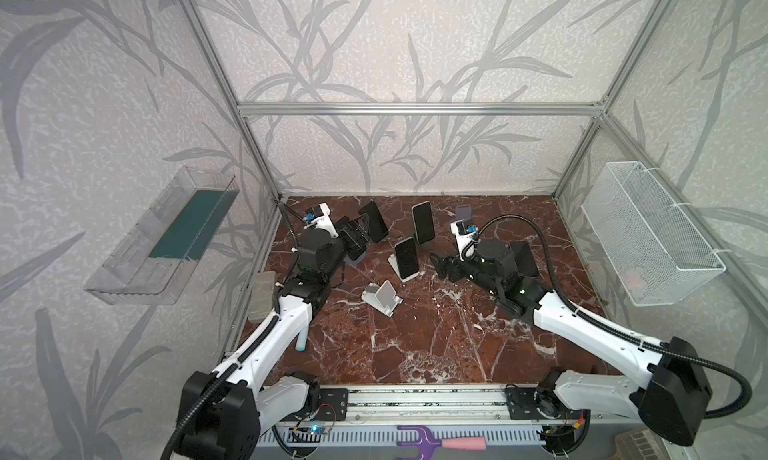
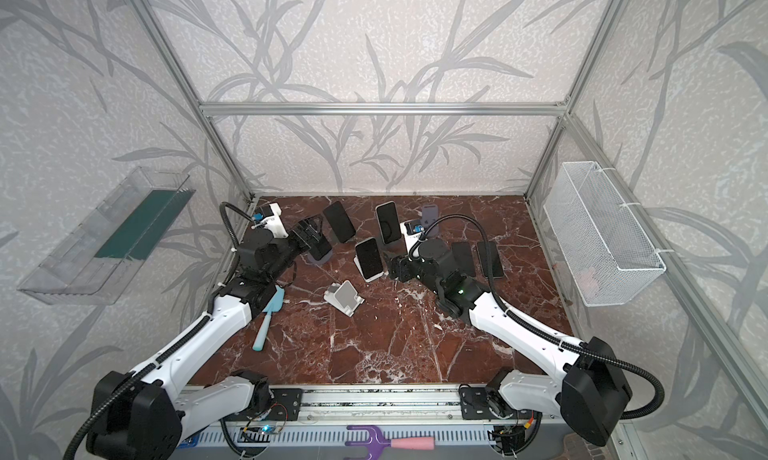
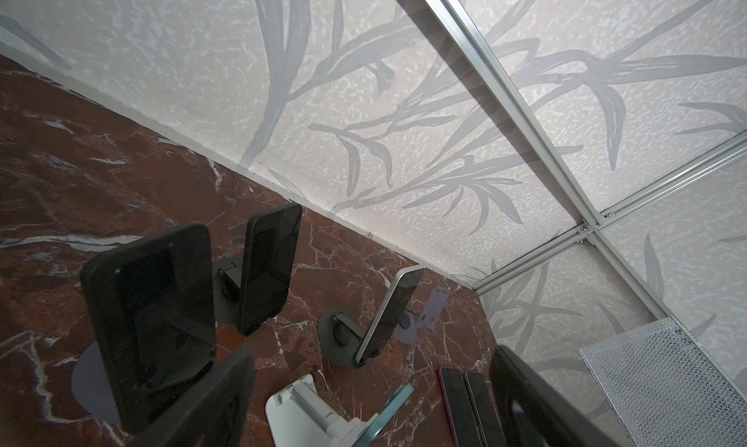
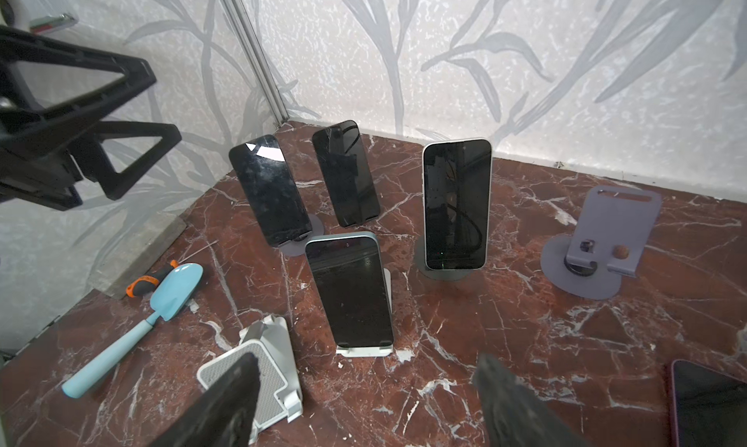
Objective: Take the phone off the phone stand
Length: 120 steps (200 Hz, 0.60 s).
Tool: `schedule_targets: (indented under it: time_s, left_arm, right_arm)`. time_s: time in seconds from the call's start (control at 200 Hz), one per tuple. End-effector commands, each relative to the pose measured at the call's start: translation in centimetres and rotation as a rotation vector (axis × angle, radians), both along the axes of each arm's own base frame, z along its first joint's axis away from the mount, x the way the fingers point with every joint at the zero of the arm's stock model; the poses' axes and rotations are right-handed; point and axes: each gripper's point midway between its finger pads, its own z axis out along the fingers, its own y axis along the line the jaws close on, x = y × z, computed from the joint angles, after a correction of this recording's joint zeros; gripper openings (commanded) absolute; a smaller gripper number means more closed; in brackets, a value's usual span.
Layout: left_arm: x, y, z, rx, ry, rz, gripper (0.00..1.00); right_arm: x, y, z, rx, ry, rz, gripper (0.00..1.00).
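Right claw [image 4: 368, 362] stands open, gripping nothing.

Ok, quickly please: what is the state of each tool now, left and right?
Left tool: open, holding nothing.
Right tool: open, holding nothing.

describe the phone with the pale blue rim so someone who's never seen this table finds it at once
On the red marble table, four dark-screened phones stand propped toward the back wall. The phone meant is the one nearest the front, behind an empty white stand. It alone has a pale blue rim and leans on a white holder; the other three sit on round bases.
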Motion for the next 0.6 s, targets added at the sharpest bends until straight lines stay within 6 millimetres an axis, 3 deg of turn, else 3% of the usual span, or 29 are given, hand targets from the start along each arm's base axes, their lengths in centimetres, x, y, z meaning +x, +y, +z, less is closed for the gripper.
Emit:
schedule_targets:
  time_s: [0.0, 0.325, 0.595]
  left_arm:
    - [-0.1, -0.2, 0.4, -0.007, -0.007, -0.009, 0.91]
    - [-0.2, -1.9, 2.2, -0.108, -0.044, -0.122, 0.89]
    - [0.4, -2.7, 1.1, -0.131, -0.015, -0.152, 0.88]
  right_arm:
    - [0.8, 1.4, -0.3, -0.008, -0.046, 0.032, 0.83]
    - [4.1, 5.8, -2.6, -0.108, -0.079, 0.096, 0.98]
    - [6.2, 8.9, -4.4, -0.101, -0.069, 0.130, 0.99]
